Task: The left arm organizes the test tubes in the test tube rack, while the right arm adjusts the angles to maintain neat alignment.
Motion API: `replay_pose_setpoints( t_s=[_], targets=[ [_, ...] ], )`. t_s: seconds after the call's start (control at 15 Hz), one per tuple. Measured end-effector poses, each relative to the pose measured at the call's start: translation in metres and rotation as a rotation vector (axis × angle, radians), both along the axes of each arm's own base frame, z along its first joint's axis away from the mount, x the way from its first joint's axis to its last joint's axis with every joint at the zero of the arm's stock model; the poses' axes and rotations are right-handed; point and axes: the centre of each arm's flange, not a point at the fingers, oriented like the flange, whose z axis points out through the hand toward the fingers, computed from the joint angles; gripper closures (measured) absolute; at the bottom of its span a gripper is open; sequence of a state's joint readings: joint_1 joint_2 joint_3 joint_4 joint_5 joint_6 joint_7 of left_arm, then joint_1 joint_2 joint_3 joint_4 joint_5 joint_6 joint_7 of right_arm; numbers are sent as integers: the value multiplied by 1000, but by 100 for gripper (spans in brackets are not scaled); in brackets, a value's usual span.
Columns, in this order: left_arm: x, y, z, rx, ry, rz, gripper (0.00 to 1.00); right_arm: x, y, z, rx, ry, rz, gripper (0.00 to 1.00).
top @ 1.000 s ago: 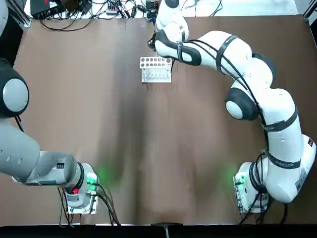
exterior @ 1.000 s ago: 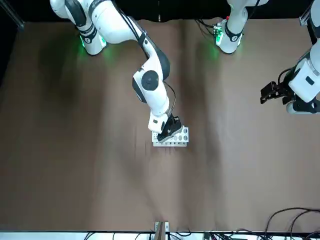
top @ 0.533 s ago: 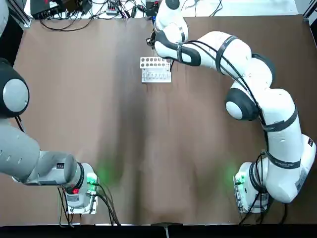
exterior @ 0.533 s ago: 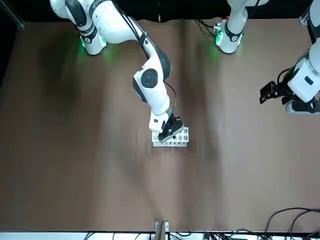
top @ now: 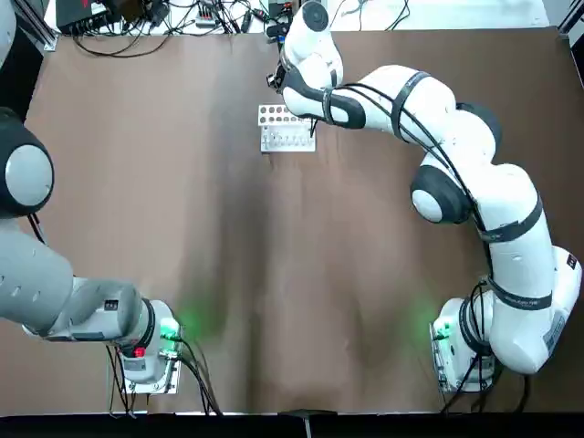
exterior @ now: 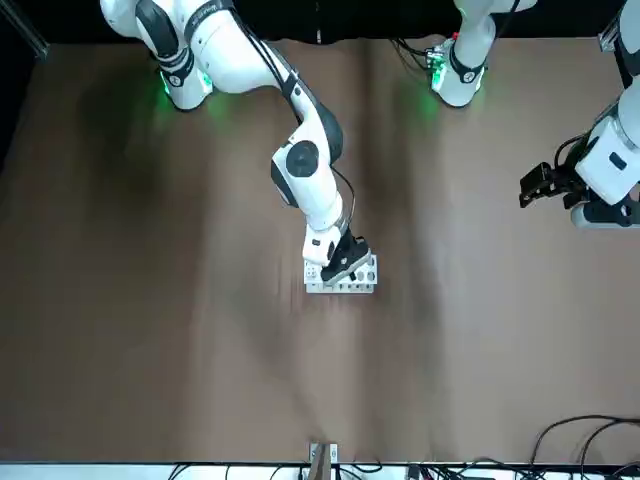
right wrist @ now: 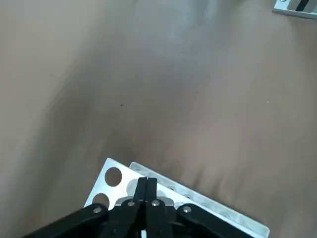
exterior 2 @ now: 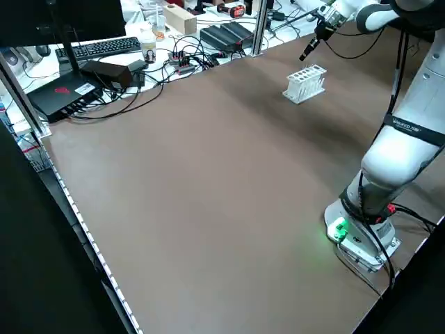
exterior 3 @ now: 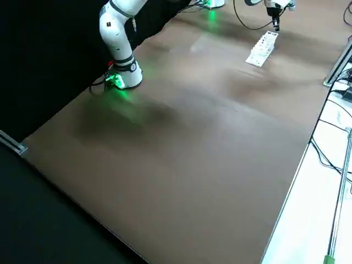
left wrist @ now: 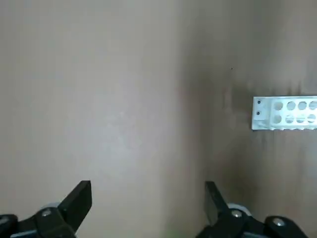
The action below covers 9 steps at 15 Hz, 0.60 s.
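Note:
The white test tube rack (top: 286, 129) stands on the brown table at the far middle; it also shows as the rack (exterior: 344, 280) and the rack (exterior 2: 305, 83). My right gripper (exterior: 346, 263) hangs at the rack's far right corner. Its fingers (right wrist: 147, 191) are pressed shut over the rack's holed top plate (right wrist: 113, 176), with nothing visible between them. My left gripper (exterior: 541, 185) is parked off at the table's left side, well away from the rack (left wrist: 284, 113), with its fingers (left wrist: 79, 198) wide open and nothing between them. No test tubes can be made out in any view.
Cables and electronics (top: 155, 16) crowd the far edge of the table. A keyboard (exterior 2: 104, 46) and black boxes (exterior 2: 224, 35) lie on the bench beyond that edge. The arm bases (top: 153, 345) (top: 456, 351) glow green at the near edge.
The right arm's wrist has drifted slightly to the left above the rack. The rack and the left arm have not moved.

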State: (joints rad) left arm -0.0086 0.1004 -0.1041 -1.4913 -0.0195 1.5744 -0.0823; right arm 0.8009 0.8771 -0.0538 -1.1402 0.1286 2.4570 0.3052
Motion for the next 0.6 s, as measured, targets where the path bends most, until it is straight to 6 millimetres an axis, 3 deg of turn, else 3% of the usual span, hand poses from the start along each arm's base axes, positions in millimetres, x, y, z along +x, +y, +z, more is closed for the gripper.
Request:
replay_pose_setpoints(
  t_s=[0.6],
  targets=[
    [0,0,0,0,-1,-1,0,3,-6,-4,-56,-4,14,99]
  ],
)
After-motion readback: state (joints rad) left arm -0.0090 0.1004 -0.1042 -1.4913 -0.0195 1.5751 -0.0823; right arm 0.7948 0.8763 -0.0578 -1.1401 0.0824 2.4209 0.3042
